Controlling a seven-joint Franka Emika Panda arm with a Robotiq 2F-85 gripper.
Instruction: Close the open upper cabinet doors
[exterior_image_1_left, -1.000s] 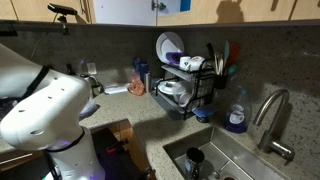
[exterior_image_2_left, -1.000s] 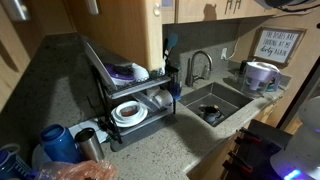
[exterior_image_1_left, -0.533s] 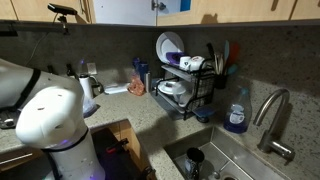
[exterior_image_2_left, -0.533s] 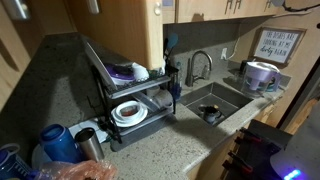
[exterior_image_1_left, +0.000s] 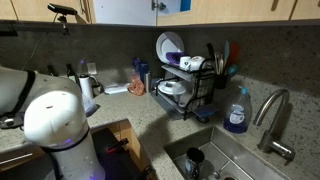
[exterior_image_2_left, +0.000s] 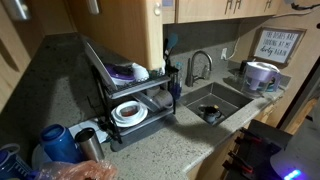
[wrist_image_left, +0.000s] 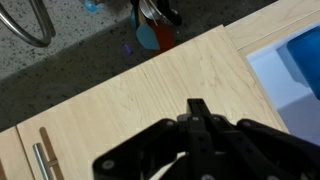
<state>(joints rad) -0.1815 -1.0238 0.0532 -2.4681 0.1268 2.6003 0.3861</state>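
The honey-brown upper cabinet doors run along the top edge in both exterior views. One door panel (exterior_image_2_left: 120, 30) stands swung out above the dish rack (exterior_image_2_left: 130, 95); a paler panel (exterior_image_1_left: 120, 8) shows above the rack in an exterior view. Doors further along (exterior_image_2_left: 230, 6) look shut. My gripper (wrist_image_left: 200, 108) shows only in the wrist view, dark fingers pressed together and holding nothing. It hangs by a pale wooden upper cabinet door (wrist_image_left: 150, 95) with a metal bar handle (wrist_image_left: 40, 160), high above the counter. My white arm (exterior_image_1_left: 50, 120) fills the lower left of an exterior view.
The dish rack (exterior_image_1_left: 185, 85) holds plates and bowls. A sink (exterior_image_2_left: 210, 105) with a curved faucet (exterior_image_1_left: 272, 115) and a blue soap bottle (exterior_image_1_left: 236, 112) sit beside it. Bottles and cups (exterior_image_2_left: 60, 145) crowd the speckled counter (exterior_image_1_left: 120, 105). A framed sign (exterior_image_2_left: 275, 45) leans on the wall.
My white arm has shifted a little at the left edge of an exterior view. The cabinet doors and counter items have not moved.
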